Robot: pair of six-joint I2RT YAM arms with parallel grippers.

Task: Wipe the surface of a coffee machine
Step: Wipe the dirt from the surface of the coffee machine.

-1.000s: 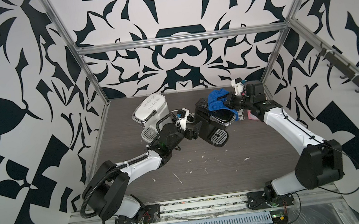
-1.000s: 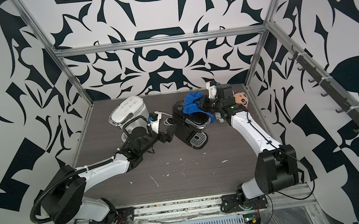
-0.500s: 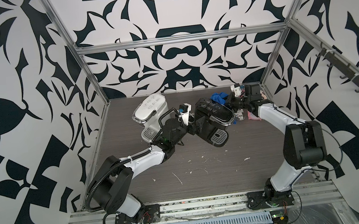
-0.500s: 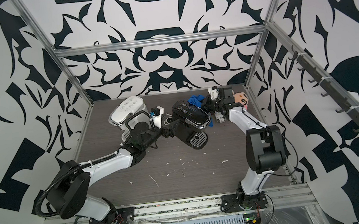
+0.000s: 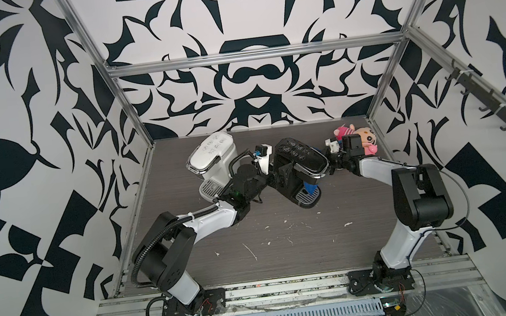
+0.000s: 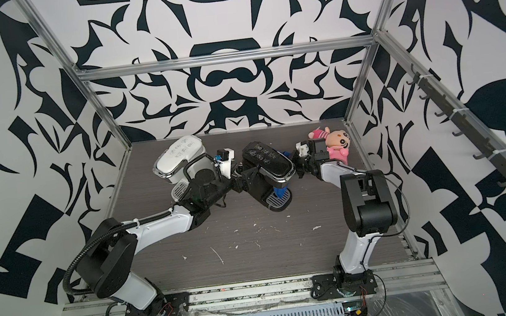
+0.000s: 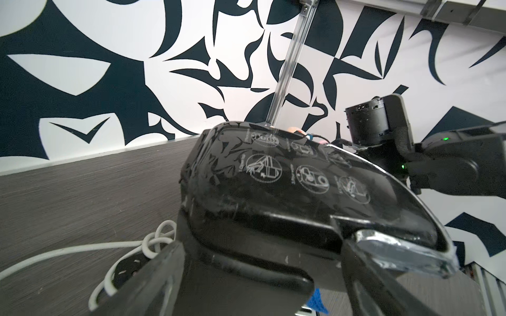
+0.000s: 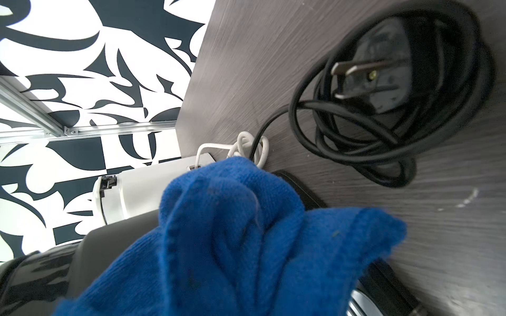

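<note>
Robot: Since a second ago my cloth (image 8: pixel 232 240) has come off the top of the machine (image 5: pixel 302 159) and gone down its right side. The icon panel on top now lies bare.

Operator: Who has the cloth?

Robot: My right gripper (image 5: pixel 332 165), jaws pinched tight on it, tucked against the machine's right side. In both top views only scraps of blue show, the largest under the machine's head, above the drip tray. From my right wrist the cloth fills the foreground.

Operator: And your left?

Robot: My left gripper (image 7: pixel 256 238) reaches in from the left with its jaws spread wide, one finger (image 7: pixel 153 279) on each side of the machine's body. Whether the pads press on it, I cannot tell.

Operator: Where does the machine stand?

Robot: Upright on the table (image 5: pixel 289 258), about midway across and toward the far side, drip tray facing the near side. The white machine (image 5: pixel 212 157) stands just to its left, beyond my left wrist. The toy (image 5: pixel 361 138) lies in the far right corner, just past my right wrist. A black cord (image 8: pixel 383 109) lies coiled on the table near the machine, plug on top. A white cord (image 7: pixel 115 251) loops beside the machine's base.
</note>
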